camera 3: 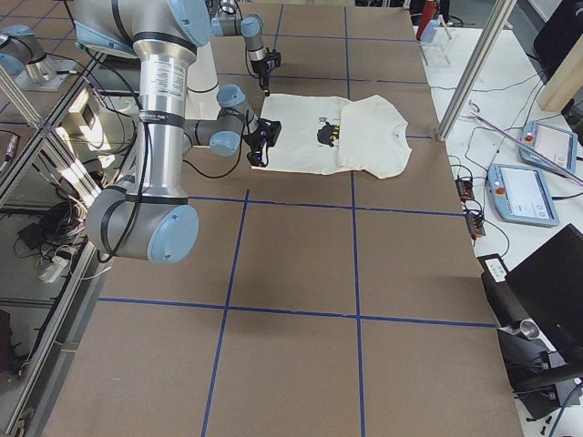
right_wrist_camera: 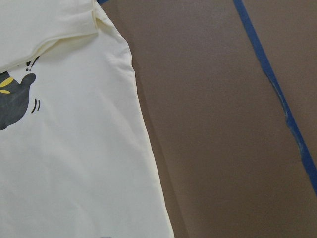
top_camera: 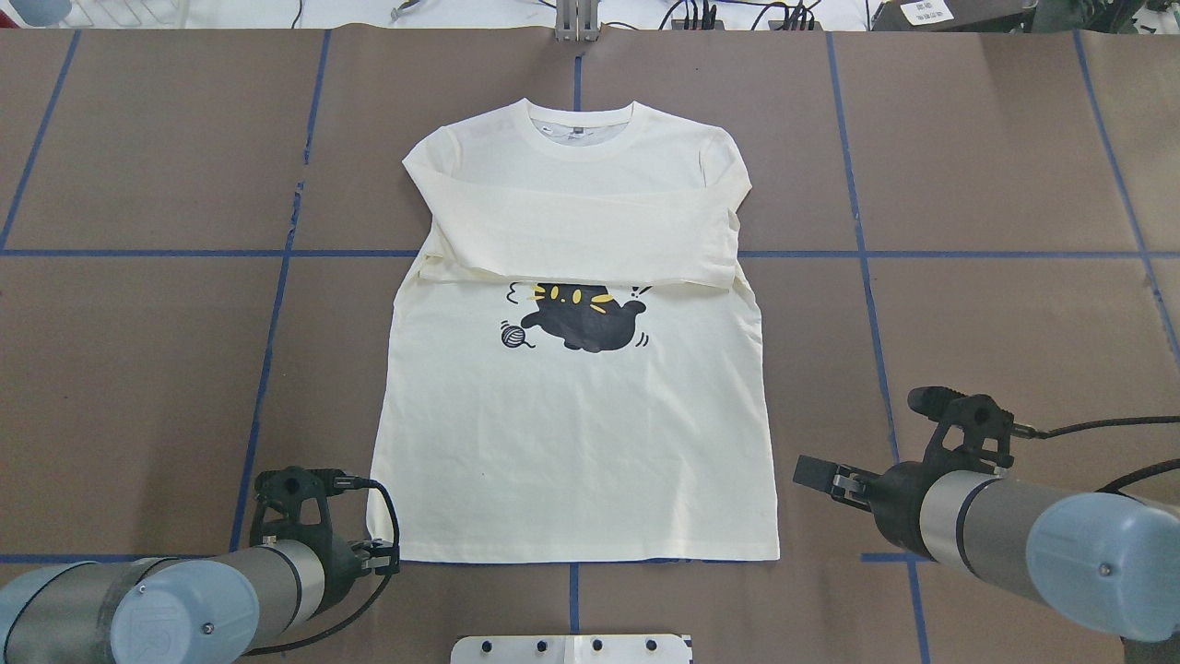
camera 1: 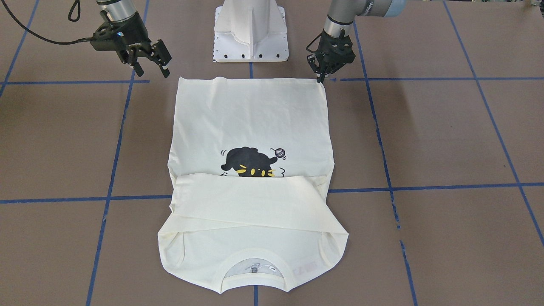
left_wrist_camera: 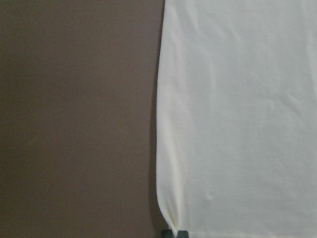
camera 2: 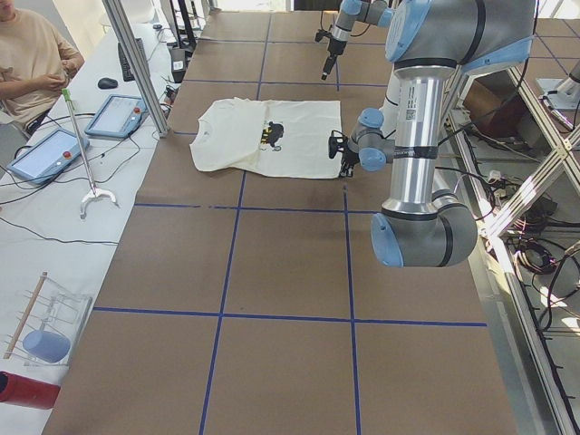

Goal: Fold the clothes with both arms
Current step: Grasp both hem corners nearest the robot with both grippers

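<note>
The cream-white shirt [camera 1: 250,114] lies flat and print side up, its collar toward the far side of the table from the robot. Both sleeves are folded across the chest, covering the top of the black cat [top_camera: 585,318]. My left gripper [camera 1: 321,77] is down at the hem's left corner [top_camera: 383,551] and is shut on it. The left wrist view shows that corner puckered at the dark fingertips [left_wrist_camera: 176,233]. My right gripper [camera 1: 151,68] hangs open above the table, outside the hem's other corner [top_camera: 772,553] and not touching the shirt [right_wrist_camera: 74,163].
The white pedestal base [camera 1: 250,42] stands just behind the hem. Blue tape lines [top_camera: 867,254] grid the brown table. In the exterior left view a seated person [camera 2: 27,54] and tablets [camera 2: 113,113] are on a side bench beyond the shirt's collar.
</note>
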You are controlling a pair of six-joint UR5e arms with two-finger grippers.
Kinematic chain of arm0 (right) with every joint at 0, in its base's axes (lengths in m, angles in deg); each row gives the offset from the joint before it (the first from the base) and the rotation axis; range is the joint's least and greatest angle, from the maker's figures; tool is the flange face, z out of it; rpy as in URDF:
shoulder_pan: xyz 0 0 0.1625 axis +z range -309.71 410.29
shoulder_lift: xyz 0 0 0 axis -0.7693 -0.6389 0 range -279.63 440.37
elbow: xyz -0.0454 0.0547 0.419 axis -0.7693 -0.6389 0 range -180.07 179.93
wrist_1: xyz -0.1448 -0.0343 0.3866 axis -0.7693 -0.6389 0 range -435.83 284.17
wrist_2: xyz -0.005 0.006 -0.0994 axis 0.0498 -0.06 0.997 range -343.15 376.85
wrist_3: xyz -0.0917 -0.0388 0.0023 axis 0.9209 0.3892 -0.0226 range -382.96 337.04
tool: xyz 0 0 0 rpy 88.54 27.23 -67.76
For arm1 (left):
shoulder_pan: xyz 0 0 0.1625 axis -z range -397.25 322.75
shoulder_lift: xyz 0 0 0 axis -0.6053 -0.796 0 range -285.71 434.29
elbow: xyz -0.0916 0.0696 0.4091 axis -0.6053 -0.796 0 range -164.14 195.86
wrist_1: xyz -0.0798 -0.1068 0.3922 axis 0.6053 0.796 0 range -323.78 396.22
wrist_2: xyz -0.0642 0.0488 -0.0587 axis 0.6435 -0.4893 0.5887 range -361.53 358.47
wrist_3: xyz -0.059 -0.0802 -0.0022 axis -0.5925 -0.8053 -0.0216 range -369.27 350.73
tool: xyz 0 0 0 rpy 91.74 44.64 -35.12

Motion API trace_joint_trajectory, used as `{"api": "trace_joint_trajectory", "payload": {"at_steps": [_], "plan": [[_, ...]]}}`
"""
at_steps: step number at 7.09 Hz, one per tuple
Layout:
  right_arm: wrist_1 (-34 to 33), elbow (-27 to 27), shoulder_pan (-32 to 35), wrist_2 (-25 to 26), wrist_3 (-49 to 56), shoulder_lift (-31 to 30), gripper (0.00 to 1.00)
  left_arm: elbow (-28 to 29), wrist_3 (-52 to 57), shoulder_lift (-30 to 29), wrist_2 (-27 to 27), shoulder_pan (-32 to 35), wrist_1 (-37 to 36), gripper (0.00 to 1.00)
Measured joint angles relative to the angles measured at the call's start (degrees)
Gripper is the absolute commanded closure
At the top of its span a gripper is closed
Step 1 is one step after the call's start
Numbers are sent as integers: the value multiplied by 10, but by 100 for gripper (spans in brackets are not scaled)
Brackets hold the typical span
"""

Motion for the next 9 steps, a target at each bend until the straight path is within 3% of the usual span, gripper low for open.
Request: {"api": "trace_joint_trajectory", "payload": {"at_steps": [1,4,9], "plan": [[-11,-1,-33,37,-30,7,22,-1,0,-1,0,0,0,100],[-139,-29,-97,109,-116,87,22,-10,0,-7,2,0,1,100],[-170,-81,-125,148,-134,108,29,-12,-1,-13,5,-1,3,100]]}}
